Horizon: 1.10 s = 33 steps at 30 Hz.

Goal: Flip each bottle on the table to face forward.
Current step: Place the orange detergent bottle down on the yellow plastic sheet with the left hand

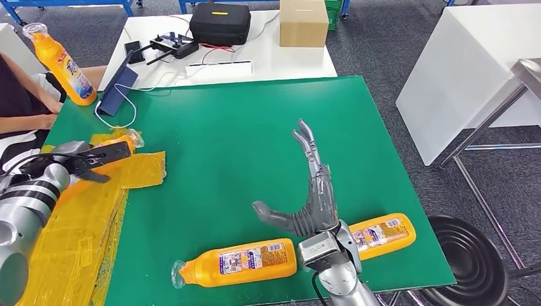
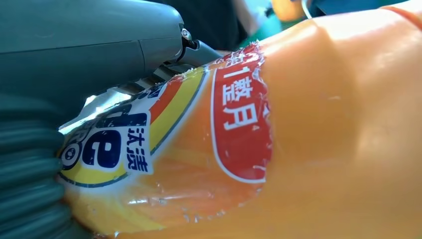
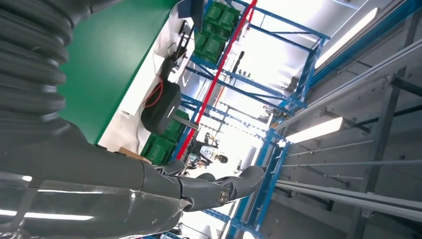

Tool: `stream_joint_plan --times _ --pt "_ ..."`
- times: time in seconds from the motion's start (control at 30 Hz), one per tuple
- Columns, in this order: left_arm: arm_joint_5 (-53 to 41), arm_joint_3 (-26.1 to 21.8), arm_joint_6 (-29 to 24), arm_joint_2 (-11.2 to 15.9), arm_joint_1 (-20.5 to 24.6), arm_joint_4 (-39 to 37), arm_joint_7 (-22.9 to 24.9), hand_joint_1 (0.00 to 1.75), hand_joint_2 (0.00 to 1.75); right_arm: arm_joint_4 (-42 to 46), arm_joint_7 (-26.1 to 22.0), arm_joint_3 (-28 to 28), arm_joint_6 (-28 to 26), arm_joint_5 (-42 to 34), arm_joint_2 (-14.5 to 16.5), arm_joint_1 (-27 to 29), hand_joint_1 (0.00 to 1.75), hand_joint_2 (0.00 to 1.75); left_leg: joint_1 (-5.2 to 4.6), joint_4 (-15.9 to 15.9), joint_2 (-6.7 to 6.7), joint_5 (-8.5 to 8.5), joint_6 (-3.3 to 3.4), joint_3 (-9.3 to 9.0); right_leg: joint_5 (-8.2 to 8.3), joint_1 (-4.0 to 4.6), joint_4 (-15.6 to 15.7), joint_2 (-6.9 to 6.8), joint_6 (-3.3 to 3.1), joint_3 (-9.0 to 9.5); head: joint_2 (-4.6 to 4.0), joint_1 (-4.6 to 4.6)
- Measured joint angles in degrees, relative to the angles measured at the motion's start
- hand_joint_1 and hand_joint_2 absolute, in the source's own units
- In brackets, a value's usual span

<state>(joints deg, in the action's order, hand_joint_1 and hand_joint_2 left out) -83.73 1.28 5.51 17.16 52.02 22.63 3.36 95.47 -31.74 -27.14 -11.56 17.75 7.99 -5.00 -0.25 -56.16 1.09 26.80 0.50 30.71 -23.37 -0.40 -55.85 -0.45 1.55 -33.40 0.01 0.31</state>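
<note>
At the near edge of the green mat (image 1: pixel 242 146), two orange bottles are lying on their sides, one (image 1: pixel 239 262) left of the right hand (image 1: pixel 312 191) and one (image 1: pixel 383 233) just right of its wrist. That hand is standing upright above the mat, fingers (image 1: pixel 306 143) extended, thumb splayed aside, holding nothing; its wrist view is looking past the thumb toward blue shelving. Farther left, over crinkled yellow sheeting (image 1: pixel 83 223), the left hand (image 1: pixel 86 160) is gripping a third bottle (image 1: pixel 118 145), whose glossy, wrinkled label (image 2: pixel 164 144) is showing up close in the left wrist view. Farthest back, a fourth bottle (image 1: pixel 62 64) is standing upright beside a person's arm (image 1: pixel 25 102).
</note>
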Motion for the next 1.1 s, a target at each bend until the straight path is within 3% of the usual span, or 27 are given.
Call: stream_joint_plan --times 0.1,0.13,0.23,0.27,0.47,0.8,1.1 --pt "2.37 -0.19 -0.03 0.53 -1.28 -0.45 -4.18 1.75 1.75 -0.03 0.0 0.03 0.3 -0.29 -0.04 -0.11 0.0 1.75 0.0 0.0 0.01 0.0 0.0 0.0 0.0 0.0 0.0 0.01 0.0 0.0 -0.01 0.01" --pt "3.23 -0.32 -0.33 0.69 -1.89 -0.5 -5.65 1.53 1.75 -0.05 0.0 0.05 0.44 -0.41 -0.07 -0.14 0.0 1.75 0.0 0.0 0.01 0.0 0.0 0.0 0.0 0.0 0.0 0.0 0.0 0.0 -0.01 0.01" --pt "5.57 -0.54 -1.54 1.02 -3.72 -0.48 -8.66 0.22 1.75 -0.23 0.04 0.25 0.84 -0.78 -0.18 -0.31 0.0 1.75 -0.01 0.0 0.01 0.0 0.0 0.0 0.0 -0.01 0.0 -0.01 0.0 0.0 -0.01 0.01" --pt "6.25 -0.54 -1.95 1.08 -4.37 -0.34 -9.26 0.0 1.75 -0.33 0.09 0.35 0.92 -0.88 -0.22 -0.37 0.0 1.75 -0.01 0.0 0.01 0.0 0.0 0.0 0.0 -0.01 0.01 -0.01 0.0 0.0 -0.01 0.01" --pt "7.75 -0.48 -3.84 1.11 -7.91 0.98 -9.98 0.0 1.75 -0.86 0.3 0.69 1.19 -0.96 -0.43 -0.54 0.0 1.75 -0.01 0.0 0.01 0.0 0.0 0.0 0.0 -0.01 0.02 -0.01 0.0 -0.01 -0.01 0.01" --pt "10.77 -0.08 -4.81 1.07 -9.96 1.67 -9.41 0.0 1.75 -1.86 1.03 0.93 1.85 -0.96 -0.49 -1.38 0.0 1.75 -0.01 0.0 0.0 0.0 0.0 -0.03 0.0 -0.01 0.02 -0.02 0.0 0.01 -0.01 0.0" --pt "22.47 -0.62 -8.54 0.34 -12.15 4.81 -11.51 0.0 1.75 -3.05 1.79 1.02 2.17 -1.03 -0.46 -1.74 0.0 1.75 -0.01 0.0 0.0 0.0 0.0 -0.04 0.0 0.0 0.01 -0.02 0.0 0.01 -0.01 0.01"
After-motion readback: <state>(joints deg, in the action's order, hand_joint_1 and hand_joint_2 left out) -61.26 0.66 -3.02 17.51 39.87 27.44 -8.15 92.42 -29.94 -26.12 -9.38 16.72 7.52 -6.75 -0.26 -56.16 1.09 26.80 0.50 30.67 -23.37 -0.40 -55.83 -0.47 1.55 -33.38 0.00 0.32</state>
